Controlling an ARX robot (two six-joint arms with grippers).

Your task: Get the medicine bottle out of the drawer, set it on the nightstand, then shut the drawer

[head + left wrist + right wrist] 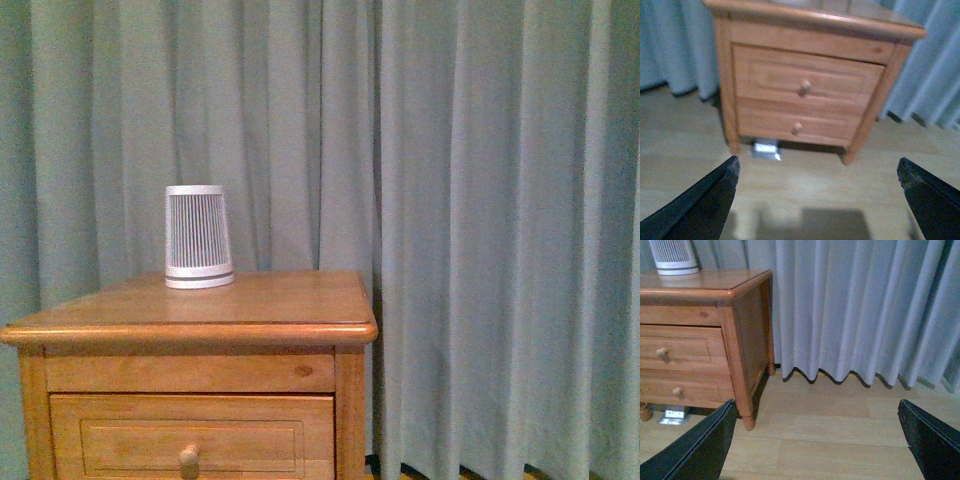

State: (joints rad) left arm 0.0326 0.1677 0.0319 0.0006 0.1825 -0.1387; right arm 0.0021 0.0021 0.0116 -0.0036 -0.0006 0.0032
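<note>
The orange-brown nightstand (200,312) stands at the lower left of the front view. Its upper drawer (120,440) is shut, with a round knob (189,460). The medicine bottle is out of view. In the left wrist view the nightstand (892,65) faces me, with the upper drawer (840,75) shut. My left gripper (817,162) is open and empty, low over the floor, well short of the drawer. In the right wrist view the nightstand (747,330) and its upper drawer (690,347) lie to one side. My right gripper (816,404) is open and empty above the floor.
A large white ribbed tapered cylinder (198,237) stands on the nightstand top, at the back. The lower drawer (770,120) is shut. A grey-green curtain (480,220) hangs behind and to the right. A small silver-white object (765,150) lies under the nightstand on the pale wood floor (840,440).
</note>
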